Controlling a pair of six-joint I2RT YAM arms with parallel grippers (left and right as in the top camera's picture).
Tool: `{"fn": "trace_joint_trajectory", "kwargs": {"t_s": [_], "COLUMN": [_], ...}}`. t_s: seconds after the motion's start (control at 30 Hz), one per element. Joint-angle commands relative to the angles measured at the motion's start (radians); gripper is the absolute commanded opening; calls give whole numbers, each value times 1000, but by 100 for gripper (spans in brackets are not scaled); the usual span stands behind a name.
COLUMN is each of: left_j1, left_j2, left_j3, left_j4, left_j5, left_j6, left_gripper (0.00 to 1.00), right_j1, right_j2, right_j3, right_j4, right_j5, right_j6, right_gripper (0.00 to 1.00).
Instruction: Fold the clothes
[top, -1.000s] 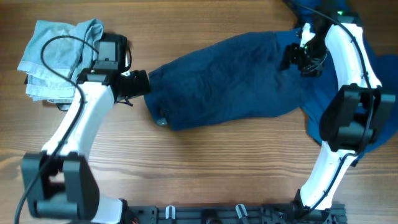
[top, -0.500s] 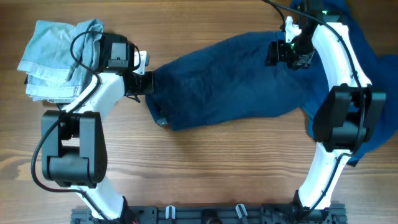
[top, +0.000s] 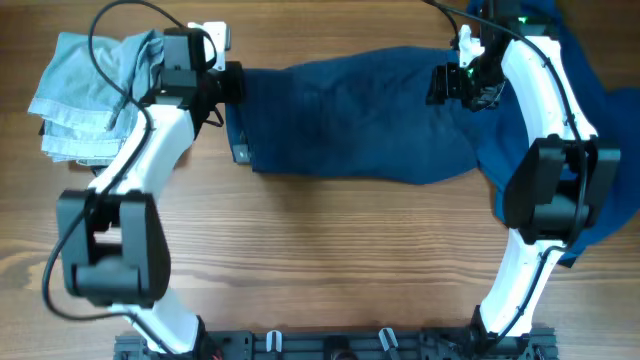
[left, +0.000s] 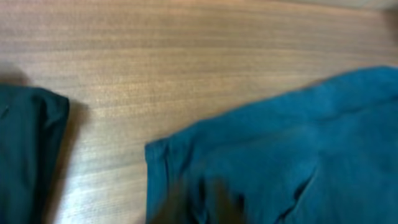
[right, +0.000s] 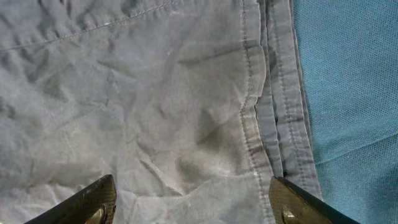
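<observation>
Your left claw (top: 228, 84) is clamping the nearest corner of the long dark navy-blue cloth garment (top: 350, 125). The garment is lying stretched across the brown wooden table (top: 330, 260), running from that claw to your right claw (top: 452, 85). The right claw's fingers (right: 101, 200) are standing wide apart, hovering just above the garment's stitched seam (right: 252, 124). A crumpled pale blue denim piece (top: 85, 90) is sitting just behind the left claw. A brighter blue knit cloth (right: 348, 81) is lying beside the right claw.

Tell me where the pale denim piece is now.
Overhead view, top left: the pale denim piece lies bunched by the left arm, clear of the navy garment.
</observation>
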Motion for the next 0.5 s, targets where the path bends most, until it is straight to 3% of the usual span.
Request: {"fn": "trace_joint_trajectory", "kwargs": {"t_s": [0.0, 0.27, 0.47], "left_j1": [3, 18, 52], "left_j2": [99, 27, 38], "left_j3": [10, 14, -12], "left_j4": [37, -278, -325], "left_j5": [-76, -19, 105], "left_j6": [5, 3, 56], "left_gripper": [100, 100, 100], "right_j1": [2, 2, 2], "right_j2": [-10, -10, -10], "right_j3": [20, 18, 18], "right_j4": [1, 39, 40], "right_j5": [-17, -64, -66], "right_j6": [-25, -39, -40], "right_gripper": [79, 79, 79]}}
